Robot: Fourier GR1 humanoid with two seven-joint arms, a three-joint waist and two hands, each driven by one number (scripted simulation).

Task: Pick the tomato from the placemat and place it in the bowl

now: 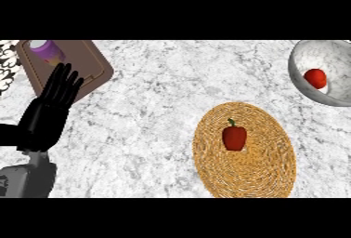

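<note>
A red tomato (315, 78) lies inside the white bowl (306, 55) at the far right of the head view. A round woven placemat (274, 158) lies at the lower right of the counter. On it stands a red bell pepper (234, 136) with a green stem. My left hand (51, 104) shows at the left, open with fingers straight and pointing up, far from both the placemat and the bowl. My right hand does not show.
A brown cutting board (89, 65) lies at the upper left with a purple and white cup (47, 50) on it, just beyond my left hand's fingertips. A patterned object (5, 67) sits at the left edge. Marble counter (165, 93) stretches between.
</note>
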